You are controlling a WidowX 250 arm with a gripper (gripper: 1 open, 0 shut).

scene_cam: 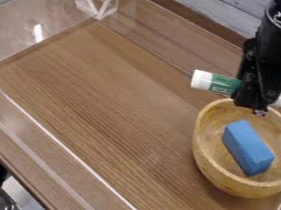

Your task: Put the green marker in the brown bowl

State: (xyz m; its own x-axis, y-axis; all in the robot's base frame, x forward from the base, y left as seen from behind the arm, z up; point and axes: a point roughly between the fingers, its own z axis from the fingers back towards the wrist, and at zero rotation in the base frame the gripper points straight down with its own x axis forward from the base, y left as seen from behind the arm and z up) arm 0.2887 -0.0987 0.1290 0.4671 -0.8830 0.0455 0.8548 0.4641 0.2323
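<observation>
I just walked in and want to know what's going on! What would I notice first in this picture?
First the black gripper at the upper right, holding the marker sideways in the air just over the far rim of the bowl. Then the bright blue block lying inside that bowl, near the right edge of the wooden table.

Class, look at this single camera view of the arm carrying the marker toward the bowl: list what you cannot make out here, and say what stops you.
- Middle of the green marker: covered by the gripper.
- Where the fingertips meet the barrel: too dark and small to see.
- Upper arm: cut off by the top edge.
- Marker's label print: too small to read.
- Brown bowl floor under the blue block: hidden by the block.
</observation>
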